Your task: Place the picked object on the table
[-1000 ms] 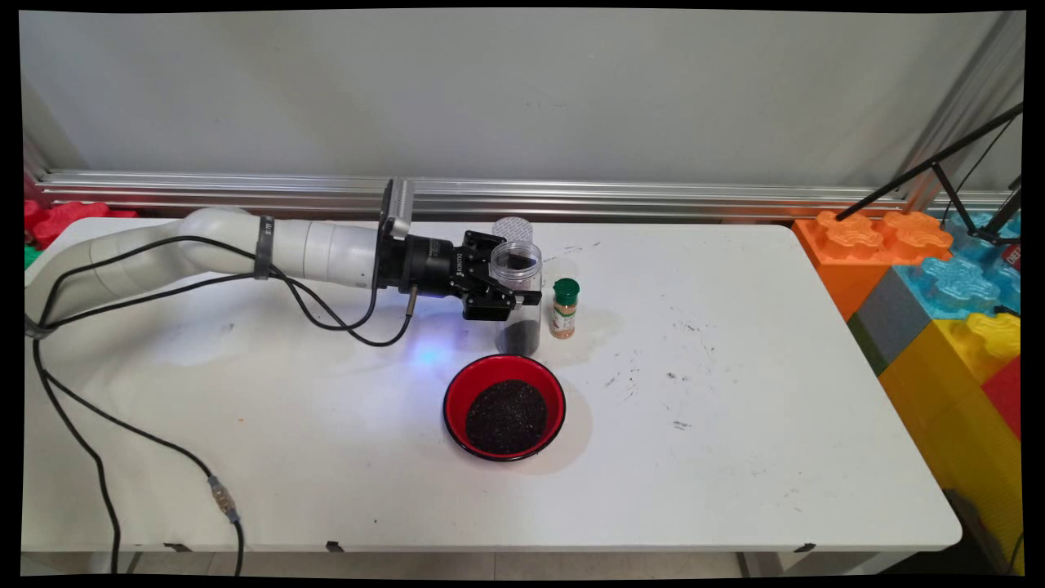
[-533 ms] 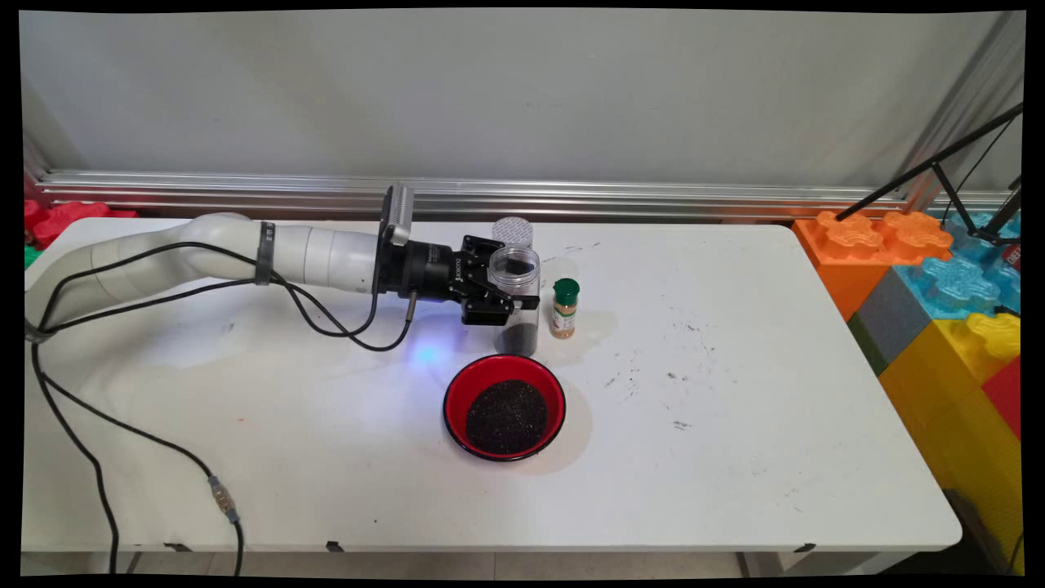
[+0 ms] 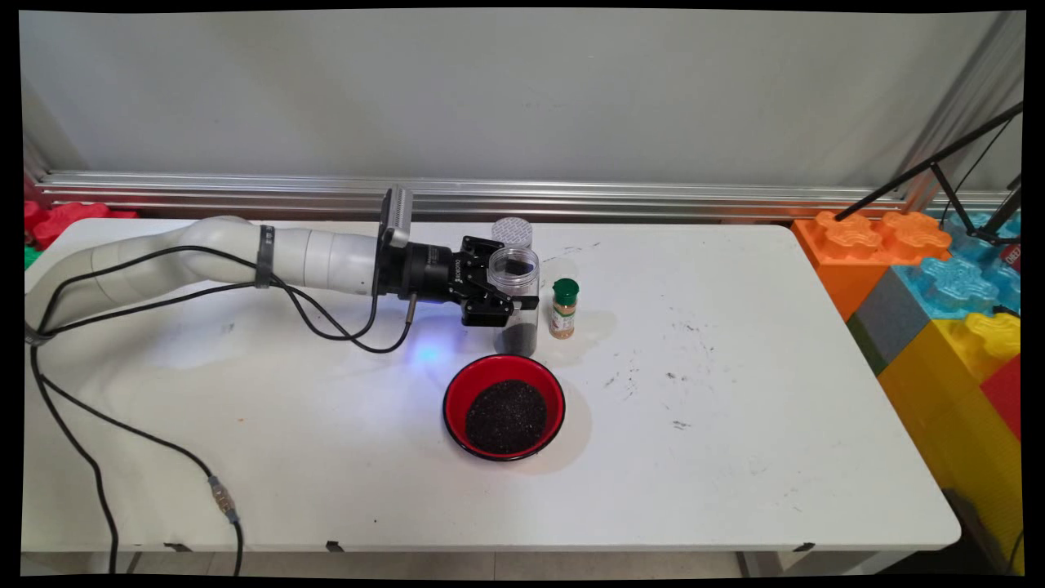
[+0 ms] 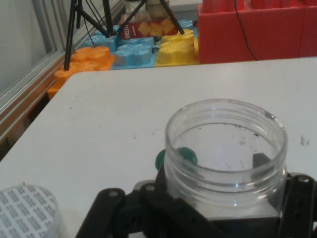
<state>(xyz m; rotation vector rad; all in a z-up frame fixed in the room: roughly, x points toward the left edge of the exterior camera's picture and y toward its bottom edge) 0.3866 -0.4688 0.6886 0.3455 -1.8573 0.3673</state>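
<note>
Main view shows the tool [image 3: 513, 296] clamped on the sides of a clear jar [image 3: 516, 300], which stands upright on the white counter [image 3: 735, 392] with its mouth open and dark grains in its bottom. Just right of the jar stands a small green-capped bottle [image 3: 564, 308], just behind the jar lies a white lid [image 3: 513, 231], and in front of the jar, near but apart, sits a red bowl [image 3: 504, 407] of the same dark grains. Hand view looks into the jar's mouth [image 4: 225, 148], with the tool's fingers [image 4: 296, 208] against its wall, the green cap [image 4: 177, 157] seen past the jar and the lid [image 4: 29, 210] at lower left.
</note>
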